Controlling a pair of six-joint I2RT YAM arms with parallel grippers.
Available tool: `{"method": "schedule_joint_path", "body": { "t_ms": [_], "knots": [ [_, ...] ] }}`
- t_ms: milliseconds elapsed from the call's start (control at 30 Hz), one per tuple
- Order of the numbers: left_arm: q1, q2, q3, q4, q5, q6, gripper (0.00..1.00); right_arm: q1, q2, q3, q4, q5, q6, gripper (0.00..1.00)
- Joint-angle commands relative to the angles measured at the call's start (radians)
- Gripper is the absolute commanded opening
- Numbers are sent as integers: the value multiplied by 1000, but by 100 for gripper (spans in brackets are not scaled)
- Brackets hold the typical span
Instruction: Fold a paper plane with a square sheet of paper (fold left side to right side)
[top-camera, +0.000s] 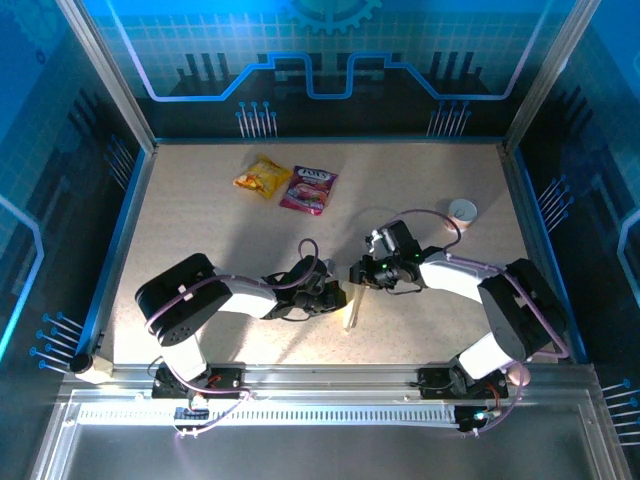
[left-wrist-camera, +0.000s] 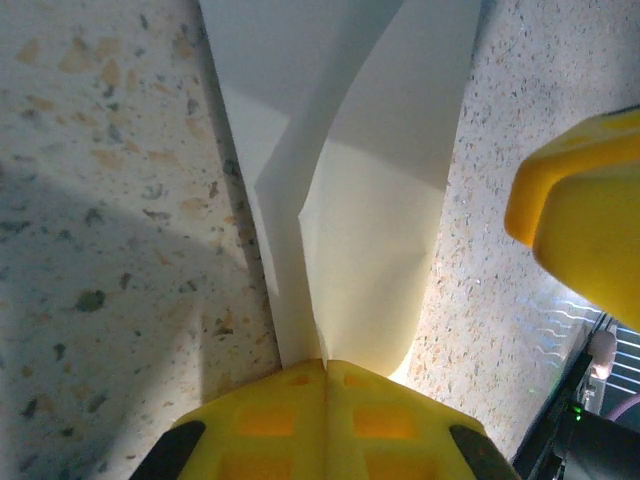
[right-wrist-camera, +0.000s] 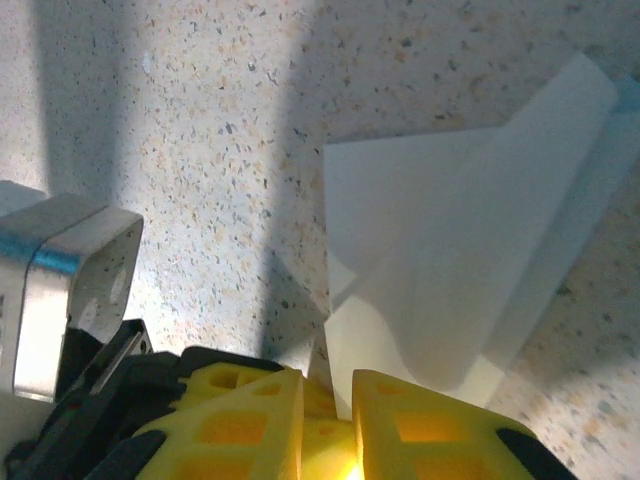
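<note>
Paper plane (top-camera: 350, 308) sits on the table (top-camera: 200, 200) btwn both arms, near the front, creased narrow. Left jaws are clamped on it. Right jaws are narrow, straddling its edge w/ a gap. Prob late creasing imo. Next: right pinches gently, no tearing.

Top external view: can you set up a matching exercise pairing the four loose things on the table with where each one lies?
Things:
1. yellow snack packet
2. pink snack packet
3. round white cup
4. folded white paper

Places:
a. far side, towards the right
b. near side, centre
c. far side, furthest left of the four
d. far side, just left of centre

Pairs: 1-c, 2-d, 3-a, 4-b
</note>
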Motion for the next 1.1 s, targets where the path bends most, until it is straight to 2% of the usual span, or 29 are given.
{"method": "schedule_joint_path", "body": {
  "t_ms": [0, 500, 767, 900, 1067],
  "knots": [
    [-29, 38, -19, -122, -16, 17, 1, 12, 43, 18, -42, 15, -17, 21],
    [-29, 37, -30, -103, -18, 8, 2, 22, 110, -7, -61, 42, -30, 21],
    [-30, -48, -42, -102, -29, 1, 16, 23, 157, -40, -88, 43, -44, 14],
    [-25, -157, -29, -178, -55, 23, 25, 23, 160, -70, -76, 42, -43, 7],
    [-7, -276, -16, -288, -72, 44, 28, 28, 161, -87, -68, 40, -42, 2]
  ]
}}
